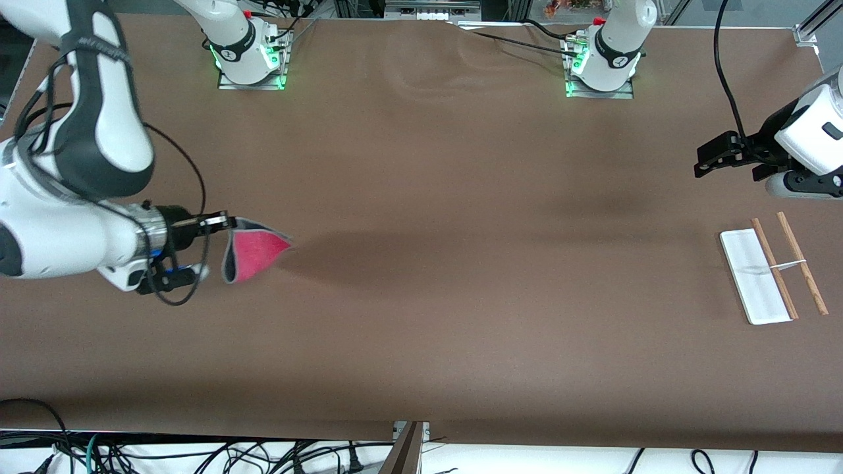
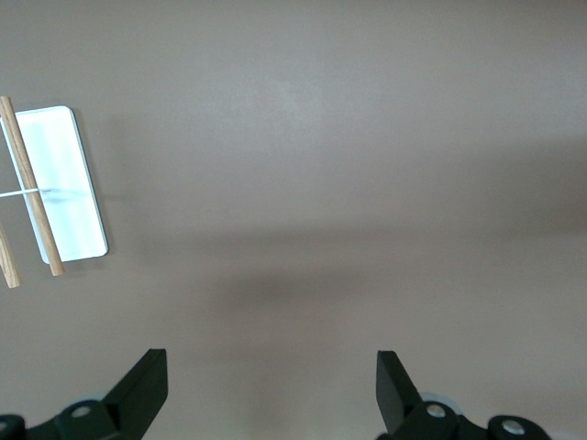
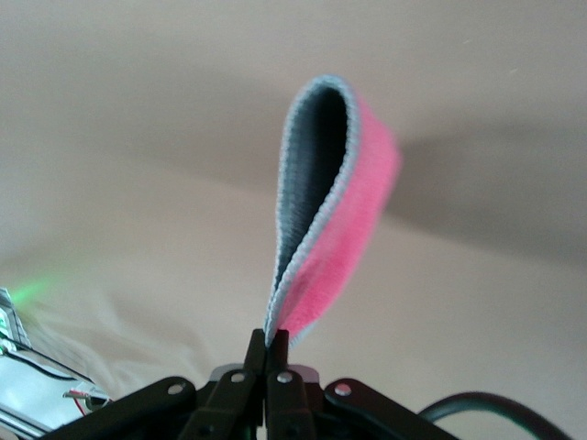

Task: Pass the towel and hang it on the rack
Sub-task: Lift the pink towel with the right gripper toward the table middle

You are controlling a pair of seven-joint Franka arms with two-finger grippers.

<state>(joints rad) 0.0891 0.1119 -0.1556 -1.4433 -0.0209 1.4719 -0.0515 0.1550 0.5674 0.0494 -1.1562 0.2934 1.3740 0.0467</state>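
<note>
The towel is bright pink with grey trim and a grey back. My right gripper is shut on its edge and holds it folded in the air over the right arm's end of the table. In the right wrist view the towel stands up from the closed fingertips. The rack, a white base with two wooden rods and a thin crossbar, stands at the left arm's end. My left gripper is open and empty, up in the air over bare table beside the rack.
The brown table has wide bare cloth between the two arms. The two arm bases stand along its edge farthest from the front camera. Cables hang below the edge nearest that camera.
</note>
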